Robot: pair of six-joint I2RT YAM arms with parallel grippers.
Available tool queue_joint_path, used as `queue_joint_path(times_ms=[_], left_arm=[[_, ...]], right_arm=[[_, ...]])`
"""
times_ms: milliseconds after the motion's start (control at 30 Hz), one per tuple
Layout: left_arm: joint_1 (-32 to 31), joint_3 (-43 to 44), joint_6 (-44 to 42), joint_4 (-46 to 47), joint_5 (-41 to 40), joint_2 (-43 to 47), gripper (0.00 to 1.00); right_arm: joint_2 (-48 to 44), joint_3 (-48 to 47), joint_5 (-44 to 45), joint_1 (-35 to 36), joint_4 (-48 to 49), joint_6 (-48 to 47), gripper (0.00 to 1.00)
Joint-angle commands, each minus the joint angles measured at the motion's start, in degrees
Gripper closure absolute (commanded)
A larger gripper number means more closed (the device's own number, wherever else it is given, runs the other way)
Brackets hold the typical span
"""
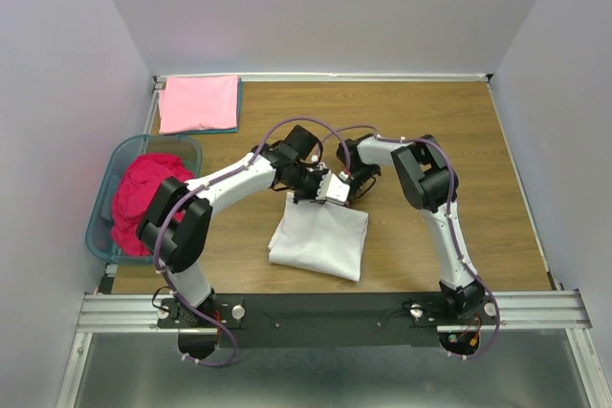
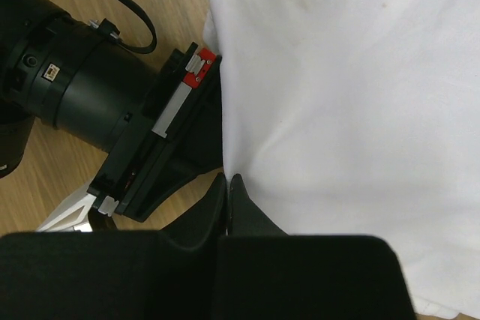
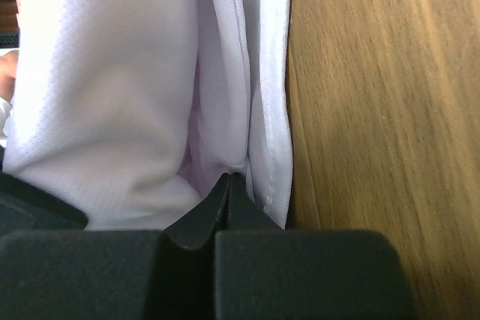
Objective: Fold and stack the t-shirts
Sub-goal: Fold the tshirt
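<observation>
Wood table (image 1: 459,140); left jaws, right jaws clamped on white t-shirt (image 1: 320,236) edge

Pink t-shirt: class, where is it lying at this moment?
In the top view the pink t-shirt lies folded flat at the far left corner of the table, just beyond the teal basket holding the magenta-red shirt.

white-and-black left arm (image 1: 229,179), matching right arm (image 1: 449,236), purple cables (image 1: 292,122), black fingers (image 2: 206,211)
</observation>
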State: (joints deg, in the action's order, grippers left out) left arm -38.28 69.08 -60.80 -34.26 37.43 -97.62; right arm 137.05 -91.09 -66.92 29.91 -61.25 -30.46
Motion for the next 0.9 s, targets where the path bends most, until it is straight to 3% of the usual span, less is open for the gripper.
queue_joint_path(times_ms=[0,267,333,467,567,733,867], left_arm=[[0.4,-1.05,-0.02,2.44,-1.48,-0.2,1.0],[0.31,-3.33,0.24,4.55,-2.63,-0.38,0.99],[0.4,-3.51,0.33,5.08,-2.36,0.15,0.93],[0.4,-3.08,1.38,5.52,-1.66,2.87,0.65],[0.4,-2.46,4.19,5.7,-1.05,5.95,0.55],[0.4,-2.37,7.97,3.16,1.5,11.48,0.53],[0.4,-6.74,10.42,-2.11,6.06,13.42,0.6]], right_arm=[[4.89,2.23,2.23,0.85,0.17,-3.11,0.99],[3.66,1.62,4.95,0.76,-0.09,-2.94,0.99],[2.61,1.18,6.53,0.76,-0.09,-2.5,0.98],[0.85,0.56,9.08,0.76,-0.01,-1.19,0.97],[0.06,0.39,9.96,0.76,-0.01,-0.66,0.96],[-0.91,0.21,10.75,0.76,-0.01,0.48,0.95],[-2.49,-1.63,11.63,0.76,-0.09,2.24,0.94]])
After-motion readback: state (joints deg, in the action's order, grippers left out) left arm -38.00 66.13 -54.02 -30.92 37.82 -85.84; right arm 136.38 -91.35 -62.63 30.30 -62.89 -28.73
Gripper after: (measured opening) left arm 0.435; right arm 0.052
